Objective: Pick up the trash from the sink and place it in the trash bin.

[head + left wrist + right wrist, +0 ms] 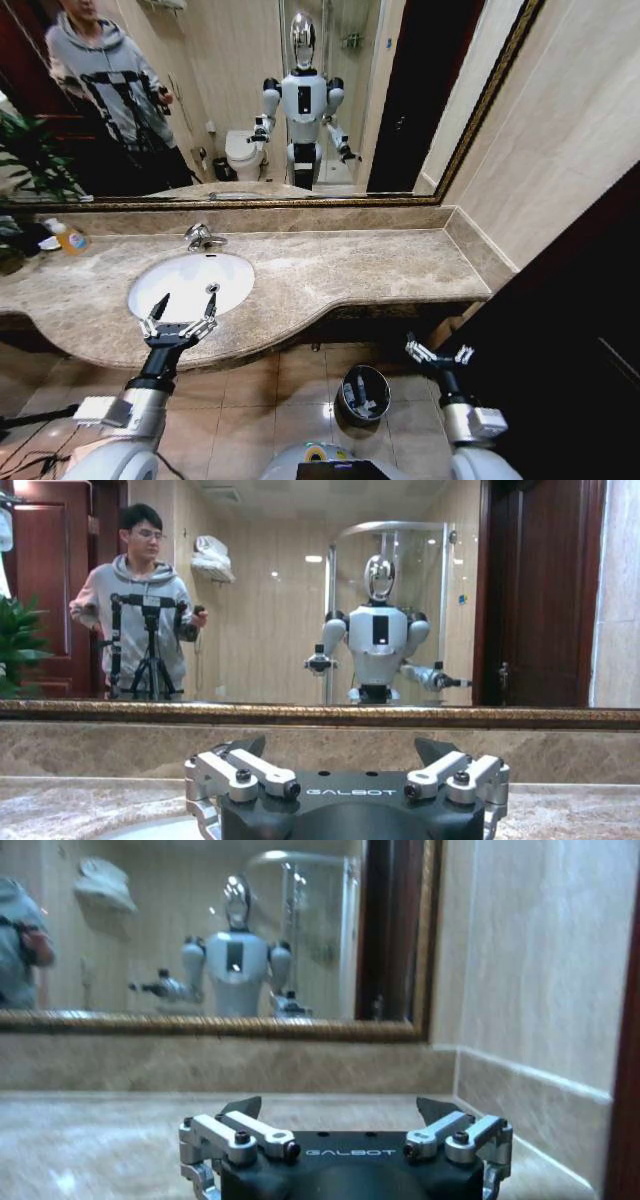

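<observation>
The white oval sink (pixel 190 280) is set in the beige marble counter (pixel 350 265), with a chrome faucet (pixel 200 237) behind it. My left gripper (pixel 186 305) hovers open over the basin's front rim with nothing between its fingers; the left wrist view shows the left gripper (pixel 340 750) facing the mirror. The basin's visible inside is bare white. On the floor under the counter stands the dark trash bin (pixel 345 388), with small pale pieces of trash (pixel 364 404) inside. My right gripper (pixel 440 352) is open and empty, just right of the bin; the right wrist view shows the right gripper (pixel 340 1108) spread wide.
An orange-yellow soap bottle (pixel 70 238) stands at the counter's back left beside a green plant (pixel 25 160). A framed mirror (pixel 300 100) runs behind the counter. A tiled wall (pixel 560 170) and a dark panel (pixel 570 330) close in the right side.
</observation>
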Tool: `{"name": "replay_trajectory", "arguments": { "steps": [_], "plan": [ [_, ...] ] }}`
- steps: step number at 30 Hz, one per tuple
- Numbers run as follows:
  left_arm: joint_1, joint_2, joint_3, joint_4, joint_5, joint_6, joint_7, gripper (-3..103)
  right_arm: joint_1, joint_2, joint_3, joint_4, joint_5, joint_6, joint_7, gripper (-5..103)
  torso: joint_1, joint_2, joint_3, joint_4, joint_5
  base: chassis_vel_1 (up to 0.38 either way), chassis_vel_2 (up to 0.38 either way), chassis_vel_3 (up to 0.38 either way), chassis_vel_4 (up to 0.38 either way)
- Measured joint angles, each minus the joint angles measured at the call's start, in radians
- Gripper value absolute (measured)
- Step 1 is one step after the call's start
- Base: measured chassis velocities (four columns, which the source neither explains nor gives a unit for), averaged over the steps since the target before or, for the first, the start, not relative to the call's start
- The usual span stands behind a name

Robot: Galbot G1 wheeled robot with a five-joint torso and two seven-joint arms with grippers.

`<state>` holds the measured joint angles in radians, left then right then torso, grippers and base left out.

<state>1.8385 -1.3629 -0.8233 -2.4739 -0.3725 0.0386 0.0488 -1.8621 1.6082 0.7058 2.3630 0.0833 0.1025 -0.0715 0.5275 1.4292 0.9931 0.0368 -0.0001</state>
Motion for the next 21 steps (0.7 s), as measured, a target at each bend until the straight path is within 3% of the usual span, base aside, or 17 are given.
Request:
{"name": "replay_trajectory", "arguments": {
  "steps": [11,21],
  "plan": [
    [0.000,0.000,0.000,0.000,0.000,0.000,0.000,100,0.097,-0.028,-0.037,0.083,-0.021,-0.146,-0.058,100,0.000,0.000,0.000,0.0001,0.0000,0.000,0.000,0.000,0.000],
    [0.000,0.000,0.000,0.000,0.000,0.000,0.000,100,0.113,-0.061,-0.044,0.064,0.011,-0.152,-0.082,100,0.000,0.000,0.000,0.0000,0.0001,0.000,0.000,0.000,0.000]
  ]
}}
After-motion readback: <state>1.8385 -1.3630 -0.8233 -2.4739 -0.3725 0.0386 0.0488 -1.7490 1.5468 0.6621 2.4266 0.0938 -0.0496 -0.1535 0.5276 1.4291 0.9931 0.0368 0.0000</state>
